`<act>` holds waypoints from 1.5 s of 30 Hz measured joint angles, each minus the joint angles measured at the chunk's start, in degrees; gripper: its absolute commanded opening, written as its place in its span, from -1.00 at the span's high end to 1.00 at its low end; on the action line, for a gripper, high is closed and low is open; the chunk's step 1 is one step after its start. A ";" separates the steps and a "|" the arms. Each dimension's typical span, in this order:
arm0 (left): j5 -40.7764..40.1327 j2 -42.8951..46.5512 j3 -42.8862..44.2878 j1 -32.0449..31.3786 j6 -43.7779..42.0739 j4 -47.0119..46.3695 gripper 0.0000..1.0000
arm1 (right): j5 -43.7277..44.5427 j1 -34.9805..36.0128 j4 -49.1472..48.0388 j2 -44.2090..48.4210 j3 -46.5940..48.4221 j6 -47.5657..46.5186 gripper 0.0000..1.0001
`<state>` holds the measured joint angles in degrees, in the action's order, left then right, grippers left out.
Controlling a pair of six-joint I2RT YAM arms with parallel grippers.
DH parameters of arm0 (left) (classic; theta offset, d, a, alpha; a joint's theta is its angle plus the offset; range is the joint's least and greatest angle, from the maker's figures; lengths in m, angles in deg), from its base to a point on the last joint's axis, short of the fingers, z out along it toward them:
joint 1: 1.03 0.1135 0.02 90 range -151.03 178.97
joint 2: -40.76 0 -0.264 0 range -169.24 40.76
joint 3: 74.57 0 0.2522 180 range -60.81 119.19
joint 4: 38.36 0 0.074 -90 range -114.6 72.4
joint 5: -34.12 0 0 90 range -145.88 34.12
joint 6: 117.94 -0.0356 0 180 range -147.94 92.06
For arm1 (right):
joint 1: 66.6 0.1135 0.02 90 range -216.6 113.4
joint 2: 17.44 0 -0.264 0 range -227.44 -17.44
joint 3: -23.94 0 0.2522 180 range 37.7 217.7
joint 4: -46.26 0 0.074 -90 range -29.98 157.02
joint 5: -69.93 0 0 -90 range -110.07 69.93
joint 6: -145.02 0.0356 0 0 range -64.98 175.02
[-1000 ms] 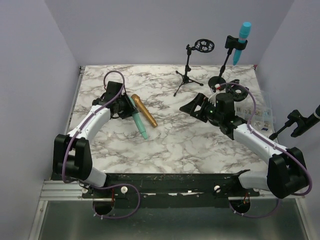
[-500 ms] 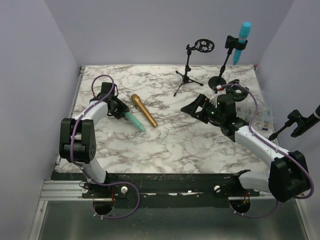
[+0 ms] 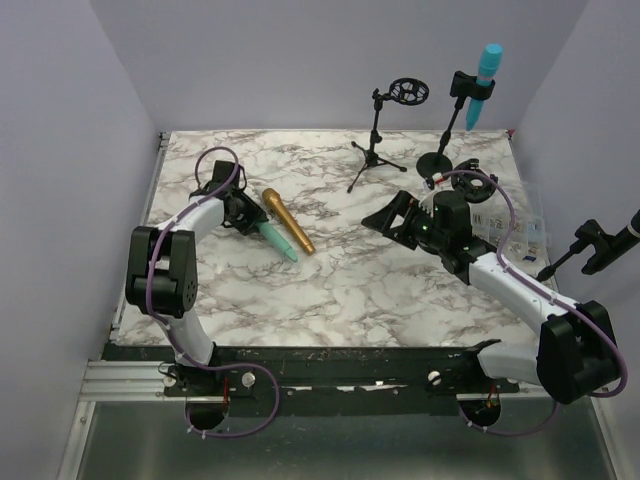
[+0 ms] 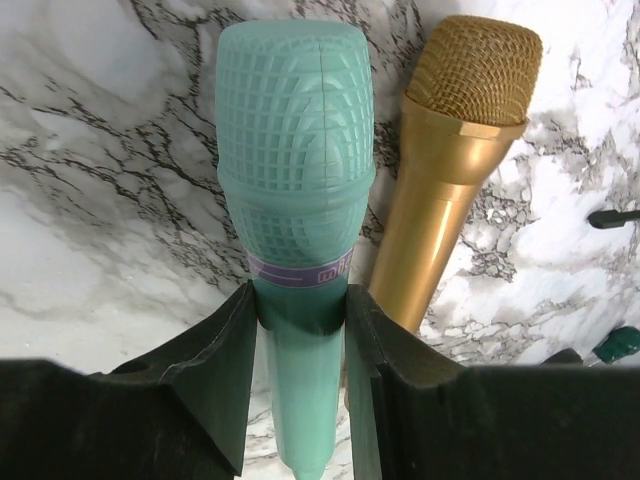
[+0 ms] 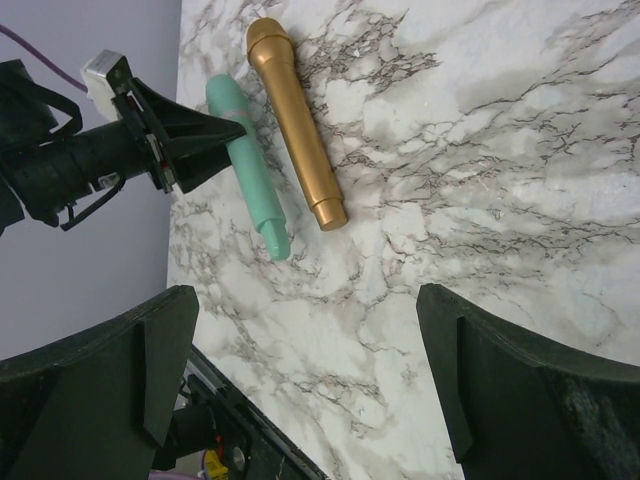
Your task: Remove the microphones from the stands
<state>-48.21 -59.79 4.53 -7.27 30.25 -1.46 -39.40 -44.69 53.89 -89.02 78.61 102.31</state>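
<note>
Left gripper [image 4: 300,305] clamped on the handle of the teal microphone [image 4: 295,150] lying on the marble table [image 3: 340,290] just beside the gold microphone [image 4: 450,170], right gripper [image 3: 392,218] jaws wide apart over mid-table, blue microphone [image 3: 487,65] upright in its stand [image 3: 450,125] back right.

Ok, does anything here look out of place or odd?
Nothing looks spilled or damaged. One oddity: the tripod stand has an empty ring, while a teal microphone, clamped in the left gripper, and a gold microphone are side by side at the table's left. The blue microphone sits clipped in its stand.
</note>
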 measured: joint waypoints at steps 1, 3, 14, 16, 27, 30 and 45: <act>-0.20 -0.20 0.55 -0.46 -0.11 0.31 0.63 | 0.02 0.00 -0.02 0.00 0.00 0.00 -1.00; -0.66 -0.31 1.22 -1.33 -0.37 0.94 0.60 | 0.02 0.00 -0.02 0.00 -0.07 0.00 -1.00; -2.34 -0.94 2.82 -2.25 -1.64 3.96 0.17 | 0.02 0.00 -0.02 0.24 -0.81 0.00 -1.00; -2.51 -0.94 2.84 -2.25 -1.66 4.37 0.09 | 0.02 0.00 -0.02 0.37 -0.81 0.00 -1.00; -2.51 -1.68 3.67 -2.25 -1.64 5.77 -0.04 | 0.04 0.00 -0.02 0.98 -1.11 0.00 -0.99; -2.51 -1.75 3.67 -2.25 -1.64 5.79 -0.08 | 0.07 0.00 -0.02 1.18 -1.25 0.00 -0.99; -1.46 7.32 1.55 -2.25 -4.02 4.96 -0.43 | 1.46 0.00 1.95 1.88 -1.22 -1.11 -1.00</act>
<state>-49.68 -52.47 6.08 -9.53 26.23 3.50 -37.94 -44.69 55.83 -87.14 77.38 101.19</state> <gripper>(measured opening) 0.692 0.998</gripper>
